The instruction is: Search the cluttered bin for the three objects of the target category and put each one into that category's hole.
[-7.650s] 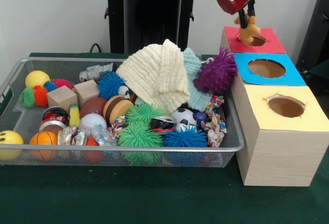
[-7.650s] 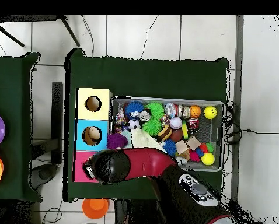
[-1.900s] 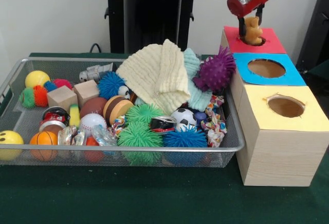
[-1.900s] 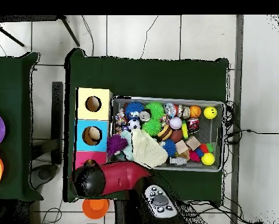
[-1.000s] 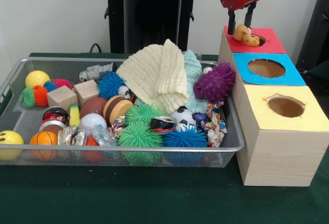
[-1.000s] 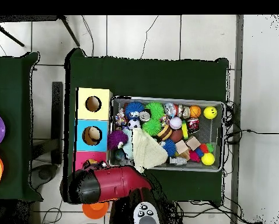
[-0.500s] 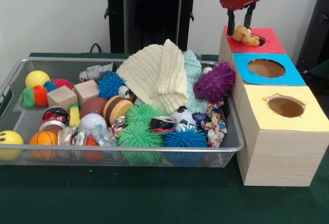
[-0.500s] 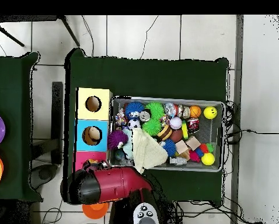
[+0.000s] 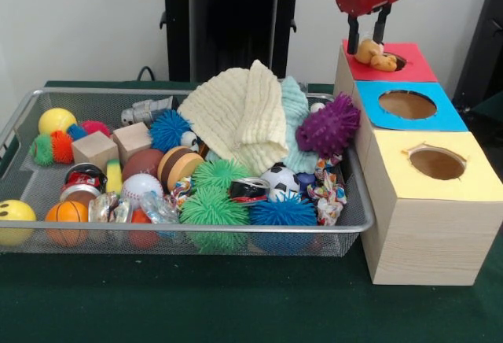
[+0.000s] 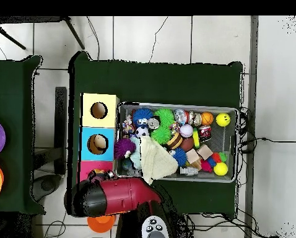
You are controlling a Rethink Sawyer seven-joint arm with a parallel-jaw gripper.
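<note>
You see the gripper (image 9: 369,35) spread open just above the orange plush toy (image 9: 376,54), which lies tilted on the red panel (image 9: 411,67) at the hole's rim, apparently not yet dropped through.

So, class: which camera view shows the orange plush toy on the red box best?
The front view: the orange plush toy lies at the red hole's rim, below the open end effector. Overhead, the red arm hides it.
</note>
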